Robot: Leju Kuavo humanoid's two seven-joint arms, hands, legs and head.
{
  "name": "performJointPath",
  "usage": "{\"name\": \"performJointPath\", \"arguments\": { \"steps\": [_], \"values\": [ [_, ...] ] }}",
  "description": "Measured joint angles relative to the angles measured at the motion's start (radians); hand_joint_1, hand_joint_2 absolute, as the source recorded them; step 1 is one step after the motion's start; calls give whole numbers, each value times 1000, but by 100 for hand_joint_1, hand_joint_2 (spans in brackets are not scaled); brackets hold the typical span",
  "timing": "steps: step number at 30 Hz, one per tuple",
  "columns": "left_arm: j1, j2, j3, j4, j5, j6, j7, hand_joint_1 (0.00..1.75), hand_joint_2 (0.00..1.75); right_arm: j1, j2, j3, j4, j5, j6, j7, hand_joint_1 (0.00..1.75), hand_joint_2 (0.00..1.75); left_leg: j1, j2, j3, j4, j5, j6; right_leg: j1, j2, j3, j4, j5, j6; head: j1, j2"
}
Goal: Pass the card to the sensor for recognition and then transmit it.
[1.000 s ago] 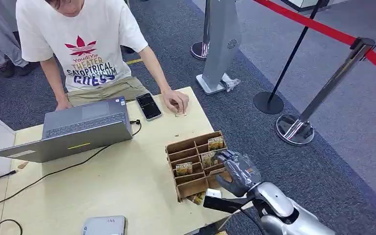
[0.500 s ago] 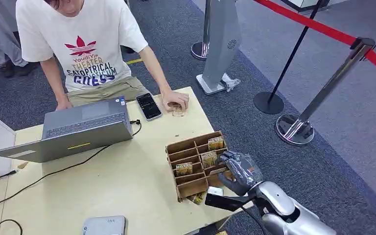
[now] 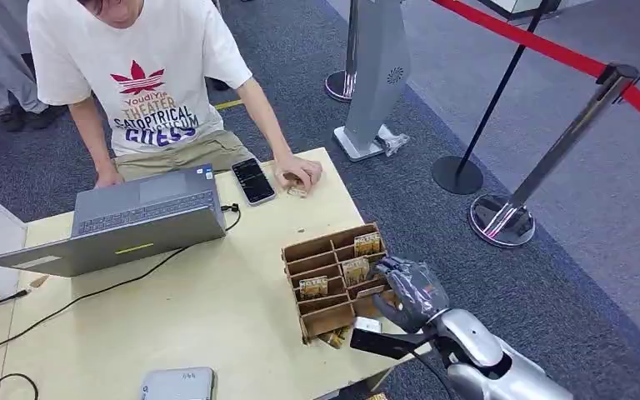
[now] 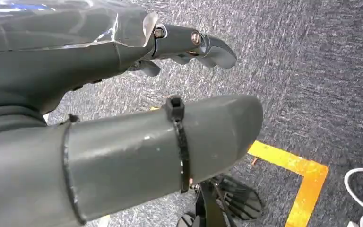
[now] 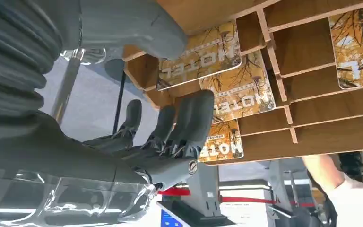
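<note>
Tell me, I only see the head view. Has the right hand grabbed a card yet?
Observer: Not yet. The right wrist view shows the right hand with its fingers reaching over the cards in the rack, thumb apart, nothing pinched.
Operator: What's on the cards?
Observer: Orange tree pictures and the word HOTEL.
Operator: Where's the left hand?
Observer: The left hand hangs over grey carpet near a yellow floor line, holding nothing.
</note>
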Motion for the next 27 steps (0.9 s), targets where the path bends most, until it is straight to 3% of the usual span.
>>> {"name": "performJointPath", "arguments": {
  "steps": [2, 4, 6, 27],
  "values": [
    [0, 3, 0, 0, 0, -3, 0, 0, 0, 2, -2, -1, 0, -1, 0, 0, 143, 175, 0, 0, 0, 0, 0, 0, 0, 0, 0, 0, 0, 0, 0, 0],
    [1, 4, 0, 0, 0, -3, 0, 0, 0, 2, -3, -3, 0, -1, 2, 0, 148, 175, 0, 0, 0, 0, 0, 0, 0, 0, 0, 0, 0, 0, 0, 0],
    [1, 6, 0, 0, 0, -5, 1, 0, 0, 2, -5, -5, 0, -3, 5, -2, 164, 175, 0, 0, 0, 0, 0, 0, 0, 0, 0, 0, 0, 0, 0, 0],
    [1, 11, 8, 0, 5, -4, 21, 0, 0, -19, -10, -20, 6, -48, 33, -48, 175, 175, 0, 0, 0, 0, 0, 0, 0, 0, 0, 0, 0, 0, 0, 0]
  ]
}}
